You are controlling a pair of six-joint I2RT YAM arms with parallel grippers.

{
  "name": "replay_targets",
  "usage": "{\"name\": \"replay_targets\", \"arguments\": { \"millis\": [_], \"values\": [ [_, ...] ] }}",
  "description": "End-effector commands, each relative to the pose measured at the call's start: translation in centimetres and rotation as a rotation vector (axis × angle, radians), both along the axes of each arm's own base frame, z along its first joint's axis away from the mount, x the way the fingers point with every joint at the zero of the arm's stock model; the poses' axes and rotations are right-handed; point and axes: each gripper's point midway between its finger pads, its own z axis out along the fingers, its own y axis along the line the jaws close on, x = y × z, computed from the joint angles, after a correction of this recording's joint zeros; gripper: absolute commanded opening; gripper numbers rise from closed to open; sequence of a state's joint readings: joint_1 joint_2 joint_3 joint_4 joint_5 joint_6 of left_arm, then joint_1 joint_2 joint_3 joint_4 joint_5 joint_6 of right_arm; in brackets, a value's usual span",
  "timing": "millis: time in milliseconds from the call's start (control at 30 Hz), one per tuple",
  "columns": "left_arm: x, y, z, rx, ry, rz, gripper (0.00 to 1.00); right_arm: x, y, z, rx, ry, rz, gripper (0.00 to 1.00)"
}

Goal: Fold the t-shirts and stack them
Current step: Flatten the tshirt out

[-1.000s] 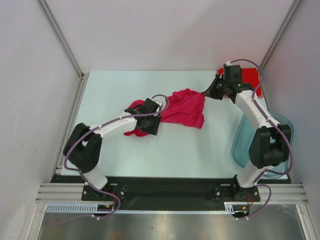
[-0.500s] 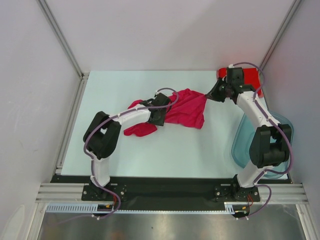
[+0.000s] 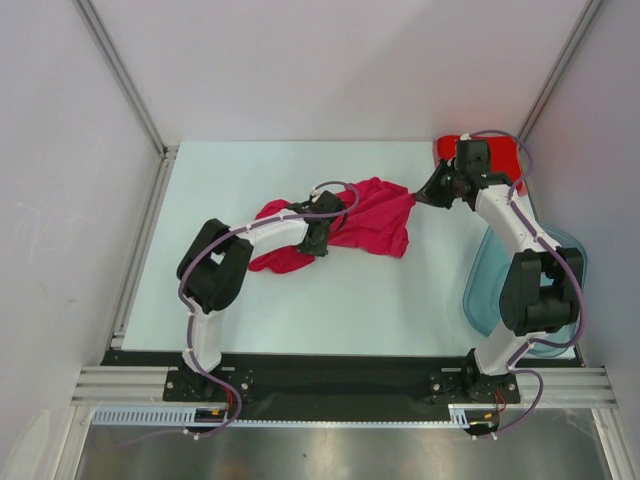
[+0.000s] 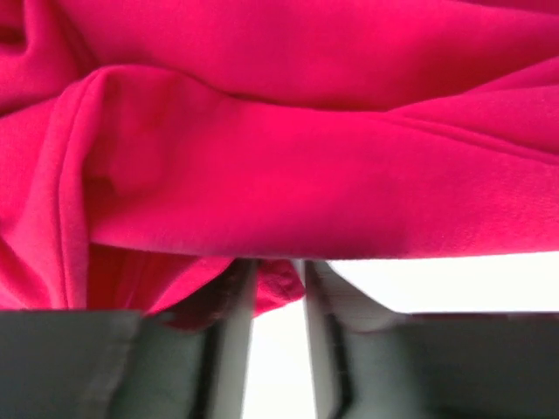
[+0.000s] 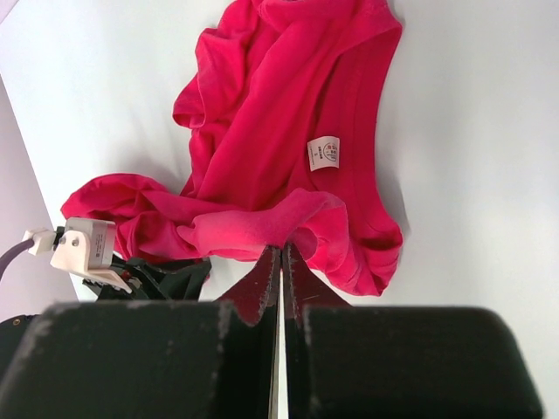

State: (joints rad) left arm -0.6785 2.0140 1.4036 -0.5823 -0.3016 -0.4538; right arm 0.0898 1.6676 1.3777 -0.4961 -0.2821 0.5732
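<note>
Your two arms are working the magenta-pink t-shirt (image 3: 372, 218), which is lying crumpled around the middle of the pale table (image 3: 240, 180) with its white neck label (image 5: 324, 153) facing up. Your right gripper (image 5: 280, 253) is reaching in from the far right; its fingers are pressing tightly together on the shirt's far-right edge and holding that hem well off the surface. Your left gripper (image 4: 275, 275) is sitting low at the shirt's left half. Its fingers are standing only a narrow slot apart, and a small lobe of fabric is lodging between their tips – they are still closing and have not pinched it yet, and a sliver of bare table is showing through lower down the gap. Between the two grippers the cloth is bunching into loose ridges rather than lying flat. The brighter red t-shirt (image 3: 505, 160) is resting at the far right corner, partly under your right arm. The translucent blue-grey tub (image 3: 487, 290) is sitting at the table's right edge, beside that arm's elbow.
</note>
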Motion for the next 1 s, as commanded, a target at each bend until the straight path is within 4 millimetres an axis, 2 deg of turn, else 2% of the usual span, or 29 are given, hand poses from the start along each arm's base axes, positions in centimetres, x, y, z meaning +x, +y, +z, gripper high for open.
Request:
{"name": "replay_targets", "arguments": {
  "millis": [0,33,167,333,467,567,600,700,733,767,800,833,867,900,933,967],
  "values": [
    [0.4,-0.7,-0.3,0.001,-0.004,0.002,0.30,0.1,0.0,2.4,0.018,-0.070,0.002,0.00],
    [0.3,-0.6,0.1,0.000,-0.007,0.001,0.24,0.1,-0.1,2.5,0.015,-0.071,-0.001,0.00],
    [-0.6,-0.1,1.9,-0.019,-0.024,0.001,0.22,0.0,-0.3,2.9,0.010,-0.081,-0.005,0.00],
    [-2.3,0.9,2.3,-0.024,-0.008,-0.009,0.00,0.0,0.0,3.4,0.032,-0.090,-0.012,0.00],
    [-3.4,1.9,3.9,-0.014,-0.029,-0.027,0.00,-0.2,-0.2,3.9,0.030,-0.099,-0.024,0.00],
    [-4.7,2.6,6.9,-0.046,-0.051,-0.057,0.00,-0.3,-0.8,4.8,0.009,-0.119,-0.050,0.00],
    [-5.4,3.0,8.9,-0.068,-0.073,-0.066,0.00,-0.2,-1.2,5.1,0.000,-0.128,-0.068,0.00],
    [-6.6,4.3,12.5,-0.079,-0.120,-0.095,0.00,0.0,-2.0,7.3,-0.011,-0.182,-0.102,0.00],
    [-6.8,5.0,15.4,-0.106,-0.195,-0.093,0.00,0.1,-2.5,8.0,-0.014,-0.198,-0.118,0.00],
    [-7.1,6.3,18.6,-0.117,-0.283,-0.089,0.00,0.2,-2.9,9.7,-0.015,-0.244,-0.134,0.00],
    [-7.2,6.5,19.0,-0.111,-0.284,-0.095,0.00,0.2,-3.0,10.7,-0.012,-0.267,-0.144,0.00],
    [-7.4,7.7,21.9,-0.108,-0.366,-0.100,0.00,0.5,-3.5,12.1,-0.010,-0.309,-0.160,0.00],
    [-7.7,8.3,23.4,-0.105,-0.404,-0.108,0.00,0.7,-3.6,13.7,-0.001,-0.349,-0.175,0.00],
    [-7.6,8.8,25.8,-0.114,-0.462,-0.104,0.00,0.9,-3.8,15.5,0.007,-0.401,-0.185,0.00],
    [-7.9,10.1,28.2,-0.100,-0.535,-0.104,0.00,1.0,-4.0,16.7,0.015,-0.434,-0.189,0.00],
    [-8.0,10.9,29.6,-0.085,-0.570,-0.097,0.00,1.2,-4.0,18.1,0.025,-0.469,-0.192,0.00]
  ]
}}
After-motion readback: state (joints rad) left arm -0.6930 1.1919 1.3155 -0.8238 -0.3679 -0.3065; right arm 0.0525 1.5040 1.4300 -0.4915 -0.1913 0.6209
